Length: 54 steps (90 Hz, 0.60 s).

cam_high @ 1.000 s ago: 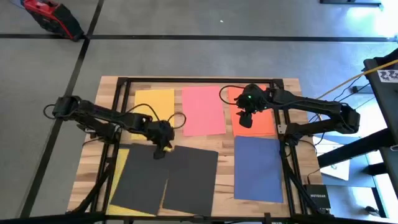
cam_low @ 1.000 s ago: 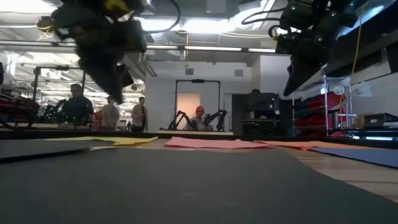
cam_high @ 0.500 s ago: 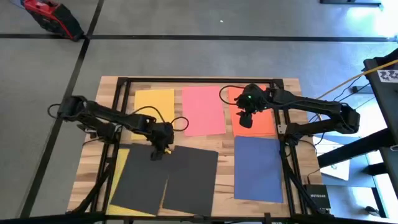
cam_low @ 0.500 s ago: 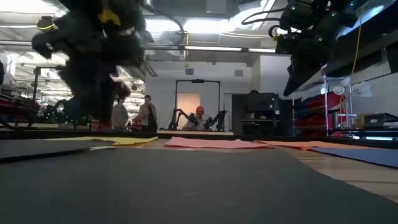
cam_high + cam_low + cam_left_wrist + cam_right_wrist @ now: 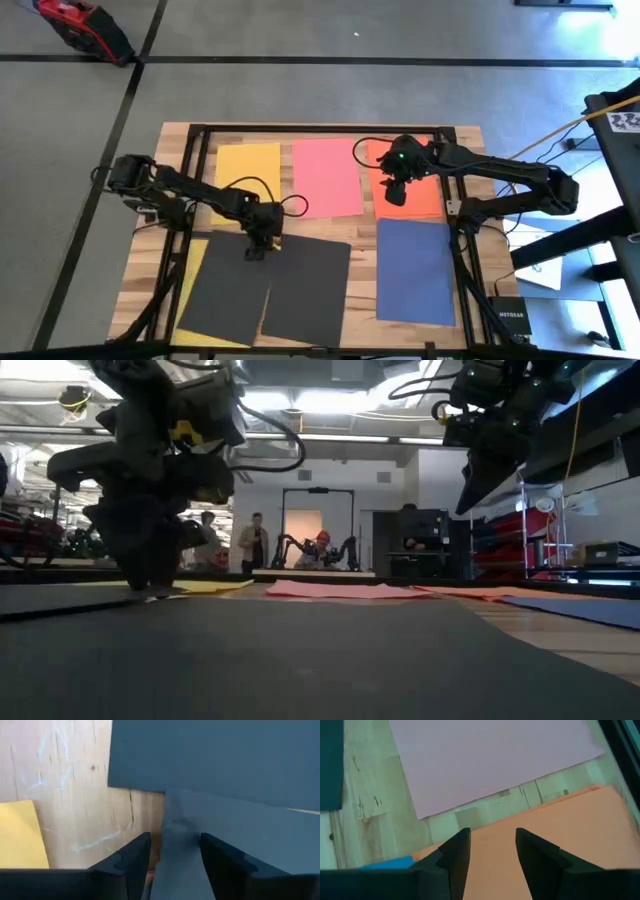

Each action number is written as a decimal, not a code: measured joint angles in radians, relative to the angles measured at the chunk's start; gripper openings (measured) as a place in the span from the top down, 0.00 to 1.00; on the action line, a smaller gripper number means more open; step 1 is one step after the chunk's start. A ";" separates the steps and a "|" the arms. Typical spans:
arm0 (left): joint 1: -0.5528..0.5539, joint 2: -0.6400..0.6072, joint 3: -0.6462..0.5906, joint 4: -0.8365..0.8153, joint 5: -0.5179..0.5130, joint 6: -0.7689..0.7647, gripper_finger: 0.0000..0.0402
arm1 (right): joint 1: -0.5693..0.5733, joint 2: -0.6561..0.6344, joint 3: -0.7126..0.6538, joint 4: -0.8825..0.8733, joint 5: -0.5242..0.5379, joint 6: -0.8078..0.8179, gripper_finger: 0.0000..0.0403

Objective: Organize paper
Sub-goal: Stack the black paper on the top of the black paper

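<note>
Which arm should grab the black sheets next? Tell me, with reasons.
Left. The left gripper is down at the corner of the black sheets, fingers open; the right gripper hangs over the orange sheet.

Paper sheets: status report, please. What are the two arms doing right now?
Left tool open, down at corner of left black sheet. Right tool open, hovering over orange sheet. Nothing gripped. Nothing in the way.
</note>
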<state>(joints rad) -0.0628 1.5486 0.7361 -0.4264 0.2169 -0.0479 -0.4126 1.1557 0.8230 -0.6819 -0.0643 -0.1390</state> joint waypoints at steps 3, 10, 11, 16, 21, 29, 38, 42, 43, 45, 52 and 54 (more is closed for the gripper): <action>0.000 0.000 0.000 -0.002 -0.002 0.004 0.61 | 0.000 0.000 0.000 0.000 0.000 0.000 0.63; 0.000 0.004 0.000 -0.003 -0.004 0.004 0.63 | 0.000 0.000 0.000 0.000 0.000 0.000 0.63; 0.000 0.004 0.000 -0.003 -0.004 0.003 0.64 | 0.000 0.000 0.000 0.000 0.000 0.000 0.63; 0.000 0.004 0.000 -0.003 -0.016 -0.006 0.68 | 0.000 0.000 0.000 0.000 0.000 0.000 0.63; 0.000 0.004 0.000 -0.004 -0.023 -0.020 0.73 | 0.000 0.000 0.000 0.000 0.000 0.000 0.63; 0.000 0.003 0.000 -0.010 -0.022 -0.031 0.86 | 0.000 0.000 0.000 0.000 0.000 0.000 0.63; 0.000 0.003 0.015 -0.020 -0.020 -0.027 0.98 | 0.000 0.000 0.000 0.001 0.000 0.000 0.63; 0.000 0.003 0.029 -0.029 -0.019 -0.028 0.98 | 0.000 0.000 0.000 0.001 0.000 0.000 0.63; 0.000 0.003 0.033 -0.033 -0.019 -0.028 0.99 | 0.000 0.000 0.000 0.001 0.000 0.000 0.63; 0.000 0.003 0.041 -0.041 -0.019 -0.027 0.99 | 0.000 0.000 0.000 0.001 0.000 0.000 0.63; 0.000 0.003 0.075 -0.062 -0.019 -0.028 1.00 | 0.000 0.000 0.000 0.001 0.000 0.000 0.63; 0.001 0.003 0.085 -0.067 -0.019 -0.029 1.00 | 0.000 0.000 0.000 0.001 0.000 0.000 0.63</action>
<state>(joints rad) -0.0615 1.5518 0.8215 -0.4932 0.1978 -0.0765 -0.4124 1.1557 0.8230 -0.6811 -0.0643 -0.1393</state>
